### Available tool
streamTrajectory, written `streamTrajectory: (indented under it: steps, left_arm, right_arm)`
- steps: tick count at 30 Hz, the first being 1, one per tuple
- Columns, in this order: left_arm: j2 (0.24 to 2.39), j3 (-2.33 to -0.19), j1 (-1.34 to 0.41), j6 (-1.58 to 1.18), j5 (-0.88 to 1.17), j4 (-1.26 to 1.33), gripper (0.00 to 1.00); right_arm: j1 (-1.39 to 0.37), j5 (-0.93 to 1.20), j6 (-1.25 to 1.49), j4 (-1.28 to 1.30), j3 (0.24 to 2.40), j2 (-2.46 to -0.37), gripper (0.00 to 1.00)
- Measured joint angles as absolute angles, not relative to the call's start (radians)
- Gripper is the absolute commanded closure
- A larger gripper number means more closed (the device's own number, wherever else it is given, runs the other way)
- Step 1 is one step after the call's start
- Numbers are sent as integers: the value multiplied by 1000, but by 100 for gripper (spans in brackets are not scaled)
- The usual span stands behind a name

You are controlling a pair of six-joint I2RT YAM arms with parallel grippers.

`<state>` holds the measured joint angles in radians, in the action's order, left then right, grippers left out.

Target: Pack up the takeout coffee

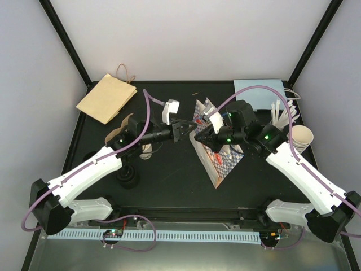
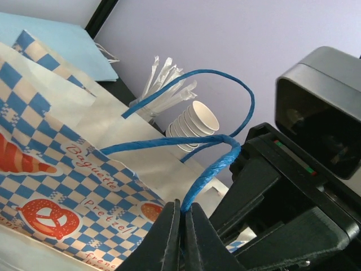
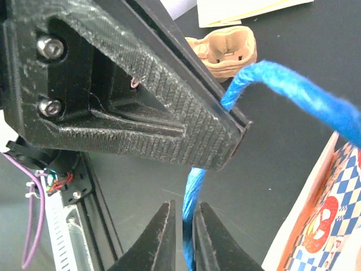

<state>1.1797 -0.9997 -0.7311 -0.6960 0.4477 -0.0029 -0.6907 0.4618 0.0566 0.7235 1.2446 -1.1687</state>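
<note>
— Nearest, the left gripper [image 2: 182, 210] is pinching what?
— Its jaws are sitting together, clamping the blue handle [image 2: 169, 141]; it is rising out of them and curving back toward the bag [image 2: 73, 169].
— And the right gripper [image 3: 184, 208]?
— Its jaws are squeezing a blue handle too, only its thickness showing between them. It is looking like the same one, just beside the left's hold.
— Where is the bag lying from them?
— It is standing right of centre, its long axis running near to far. The grippers are meeting tip to tip at its left side. The right arm [image 1: 304, 169] is reaching across the bag, so it is sitting nearer.
— So the next pull?
— I am judging it as turning on the handle leading leftward off the mouth: pulling left is opening the bag, pulling lengthwise is only tipping it.
— The coffee?
— Cups [image 1: 302, 138] are stacking at the right edge, well apart from the bag.
</note>
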Motion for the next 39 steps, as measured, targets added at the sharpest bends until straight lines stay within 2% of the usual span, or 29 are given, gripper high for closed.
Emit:
streamTrajectory:
  steps: [11,16,22,27,32,39]
  left_arm:
    - [1146,-1000,-716,-694,445,-10,98]
    - [1136,-1000,-715,-695,446,-7,98]
    - [1136,-1000,-715,-696,447,-7,98]
    - [1136,-1000,-715,-698,452,-6,98]
    - [1137,-1000,-715,-704,464,0,98]
    - [1139,-1000,-715,-709,477,1,98]
  right_arm:
    - [-701,346,71,765,1273,-1117,31]
    - [-701,247,96,762,1274,-1044,24]
    - [-701,175,113,701,1217,-940,1]
    - [-701,158,110,686,1197,-875,0]
    - [-701,124,110,729,1258,-923,0]
    - [-701,-81,217,837,1359,-1036,0]
